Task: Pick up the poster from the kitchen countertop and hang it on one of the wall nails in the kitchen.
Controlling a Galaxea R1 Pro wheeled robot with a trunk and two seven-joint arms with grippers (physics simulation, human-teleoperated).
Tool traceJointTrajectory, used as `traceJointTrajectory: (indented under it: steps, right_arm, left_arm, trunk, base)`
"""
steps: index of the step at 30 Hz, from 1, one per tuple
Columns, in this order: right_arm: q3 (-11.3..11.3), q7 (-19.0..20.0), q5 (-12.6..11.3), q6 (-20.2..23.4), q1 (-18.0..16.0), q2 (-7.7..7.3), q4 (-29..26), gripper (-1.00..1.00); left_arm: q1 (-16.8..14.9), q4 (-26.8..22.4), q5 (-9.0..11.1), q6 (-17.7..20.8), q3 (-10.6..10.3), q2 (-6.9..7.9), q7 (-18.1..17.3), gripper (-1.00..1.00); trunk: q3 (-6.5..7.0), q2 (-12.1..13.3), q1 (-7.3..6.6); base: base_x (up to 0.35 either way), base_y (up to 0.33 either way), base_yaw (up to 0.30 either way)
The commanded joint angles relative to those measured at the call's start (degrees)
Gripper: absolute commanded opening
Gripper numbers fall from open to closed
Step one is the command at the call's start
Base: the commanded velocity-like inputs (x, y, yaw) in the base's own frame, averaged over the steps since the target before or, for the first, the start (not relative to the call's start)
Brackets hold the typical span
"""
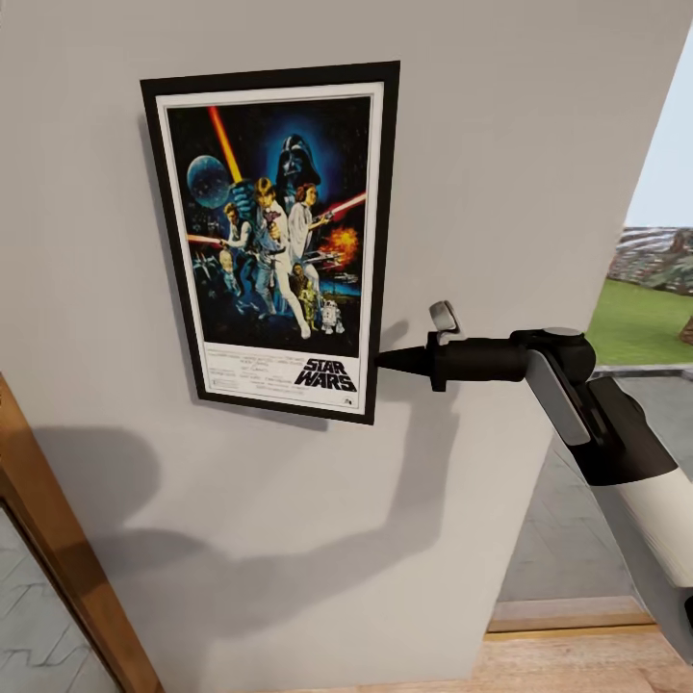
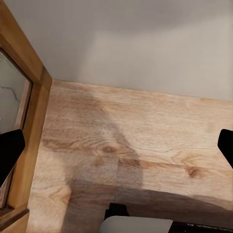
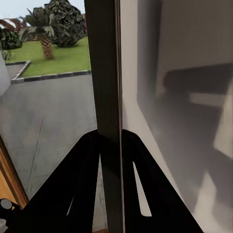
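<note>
head: close to grey wall point(image 1: 500, 144), faces it square, poster point(image 1: 279, 241) upper-left | left wrist: looks down at wood floor point(image 2: 145, 145) along wall base, near door frame point(image 2: 29, 141) | right wrist: tight on poster edge point(image 3: 104, 73), sighting along wall, garden beyond | shared: wall, poster in head+right wrist

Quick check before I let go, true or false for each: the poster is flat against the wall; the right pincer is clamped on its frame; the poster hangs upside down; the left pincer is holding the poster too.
1. The poster lies flat against the grey wall. False: it is held a little off it.
2. The right pincer is shut on the poster's frame edge. True; the right wrist view shows the fingers pinching it.
3. The poster hangs upside down. False: the title sits at the bottom.
4. The left pincer holds the poster. False: it is open, facing the wooden floor.
</note>
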Motion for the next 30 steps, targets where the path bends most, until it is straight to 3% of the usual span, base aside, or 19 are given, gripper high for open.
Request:
traceJointTrajectory:
  steps: [1,30]
  right_arm:
    - [0.08,-0.04,-0.43,0.41,-0.03,-0.04,0.02,-1.00]
    - [-0.01,0.05,-0.43,0.41,-0.03,-0.05,-0.05,-1.00]
  left_arm:
    - [0.02,-0.02,-0.01,-0.08,0.18,-0.02,-0.35,1.00]
    - [0.02,-0.07,-0.01,-0.09,0.24,-0.02,-0.35,1.00]
  trunk:
    - [-0.01,-0.03,0.02]
    - [-0.01,-0.03,0.02]
  base:
    - [0.000,0.037,0.000]
    - [0.021,0.003,0.000]
